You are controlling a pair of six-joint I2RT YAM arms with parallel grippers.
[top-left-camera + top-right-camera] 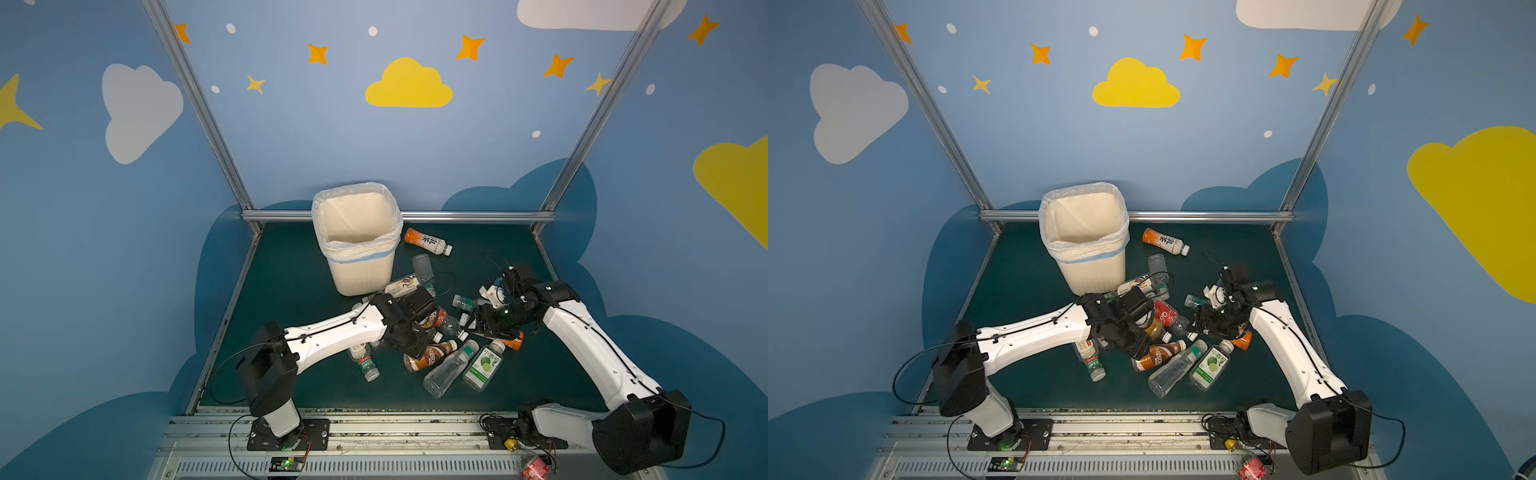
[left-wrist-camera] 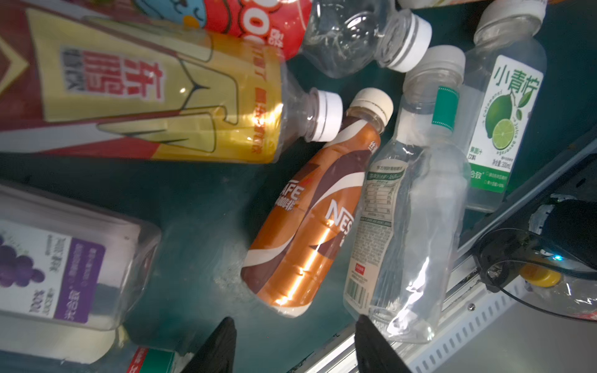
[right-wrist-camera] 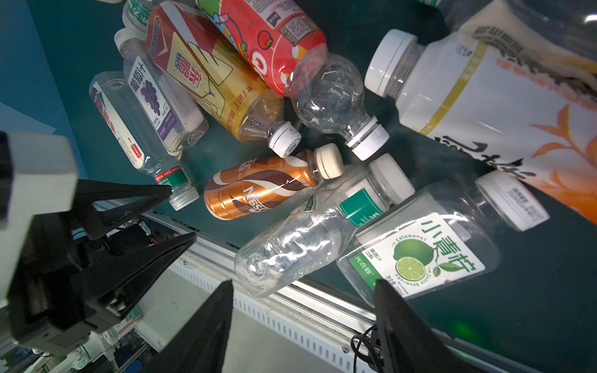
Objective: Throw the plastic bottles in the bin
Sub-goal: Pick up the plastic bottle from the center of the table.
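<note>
Above the green mat (image 2: 193, 200), my left gripper (image 2: 294, 319) hovers part-open and empty. Just ahead lies the brown bottle (image 2: 307, 206), base nearest, cap away.

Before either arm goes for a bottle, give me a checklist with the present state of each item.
1. Bin upright, mouth open, room inside: ok.
2. Left gripper empty, jaws apart: ok.
3. Right gripper empty, jaws apart: ok.
4. Brown coffee bottle free of its neighbours: not ok, the clear bottle lies right beside it, apparently touching.
5. Grippers well apart from each other: not ok, they hang close together.
6. Left jaws wide enough for the coffee bottle: cannot tell.
</note>
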